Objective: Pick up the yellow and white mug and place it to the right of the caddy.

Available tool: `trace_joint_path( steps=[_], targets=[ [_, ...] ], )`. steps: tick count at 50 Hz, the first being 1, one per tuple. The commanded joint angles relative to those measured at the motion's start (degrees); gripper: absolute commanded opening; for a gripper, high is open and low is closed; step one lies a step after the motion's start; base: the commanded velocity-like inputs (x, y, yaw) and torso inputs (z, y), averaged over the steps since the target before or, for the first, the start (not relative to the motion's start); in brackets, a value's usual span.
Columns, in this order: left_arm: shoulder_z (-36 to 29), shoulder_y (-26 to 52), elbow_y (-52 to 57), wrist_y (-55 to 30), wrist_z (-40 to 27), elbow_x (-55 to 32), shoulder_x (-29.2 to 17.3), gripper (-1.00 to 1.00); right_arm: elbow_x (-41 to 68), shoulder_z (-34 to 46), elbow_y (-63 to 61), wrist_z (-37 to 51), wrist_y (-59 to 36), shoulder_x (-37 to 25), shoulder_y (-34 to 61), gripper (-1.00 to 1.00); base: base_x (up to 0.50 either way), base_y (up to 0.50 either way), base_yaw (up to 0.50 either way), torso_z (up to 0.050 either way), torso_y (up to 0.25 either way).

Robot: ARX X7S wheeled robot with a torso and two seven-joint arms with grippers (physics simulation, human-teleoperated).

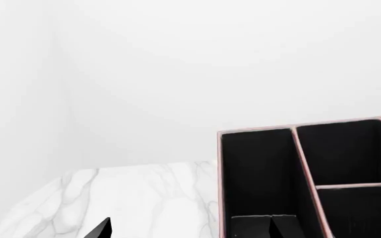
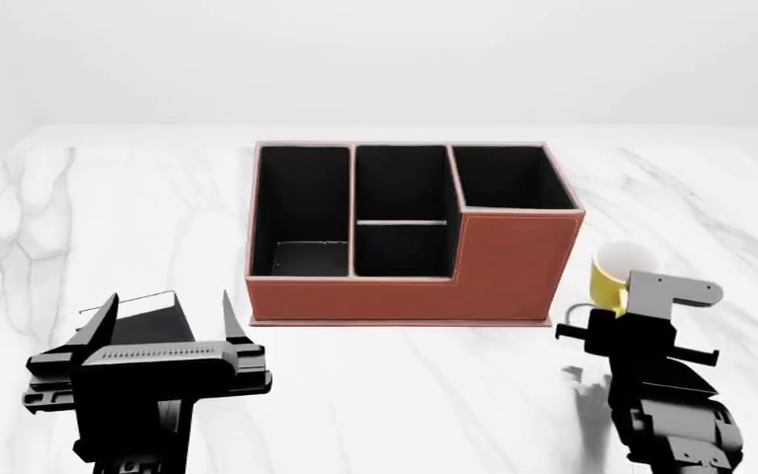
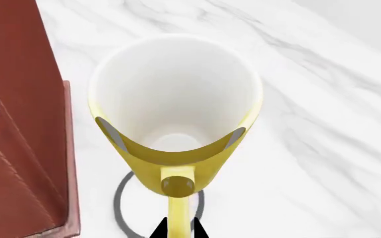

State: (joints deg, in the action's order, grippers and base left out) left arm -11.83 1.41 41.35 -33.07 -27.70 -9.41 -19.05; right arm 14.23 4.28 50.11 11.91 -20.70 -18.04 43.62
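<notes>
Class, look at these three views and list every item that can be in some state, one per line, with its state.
Yellow and white mug: upright, empty, handle between the right claw's tips.
Caddy: open-topped, upright on the marble table, no contents visible.
Left claw: open, holding nothing.
Right claw: shut on the mug's handle, to the caddy's right.

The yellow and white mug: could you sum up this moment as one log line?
small yellow ceramic mug, white inside: right of reddish-brown leather-look caddy | right gripper: shut on mug handle | left gripper: open, empty

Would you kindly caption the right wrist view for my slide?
Right tool pinching the handle of the yellow and white mug beside the caddy on the marble table.
</notes>
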Motion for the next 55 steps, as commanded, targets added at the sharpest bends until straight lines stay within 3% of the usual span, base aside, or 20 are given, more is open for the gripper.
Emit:
trace_joint_path(
  steps=[1,11,27,55],
  targets=[
    [-0.17,0.06,0.02,0.01,-0.18,-0.14,-0.15,1.00,-2.04,0.60,7.48,-1.60,4.33,0.39,2.89,-1.00,0.00,0.00,0.00,0.000,0.000],
    [-0.30,0.16,0.12,-0.08,-0.34,-0.28,-0.29,1.00,-2.91,1.26,16.93,-3.10,9.20,1.02,6.09,-1.00,0.00,0.00,0.00,0.000,0.001],
    [-0.52,0.30,0.49,-0.35,-0.62,-0.51,-0.50,1.00,-3.61,1.80,22.31,-3.89,11.33,1.57,8.08,-1.00,0.00,0.00,0.00,0.001,0.001],
    [-0.66,0.18,0.11,0.16,-1.05,-0.82,-0.90,1.00,-4.52,1.30,24.64,-4.44,11.37,2.05,8.47,-1.00,0.00,0.00,0.00,0.000,0.000]
  ],
)
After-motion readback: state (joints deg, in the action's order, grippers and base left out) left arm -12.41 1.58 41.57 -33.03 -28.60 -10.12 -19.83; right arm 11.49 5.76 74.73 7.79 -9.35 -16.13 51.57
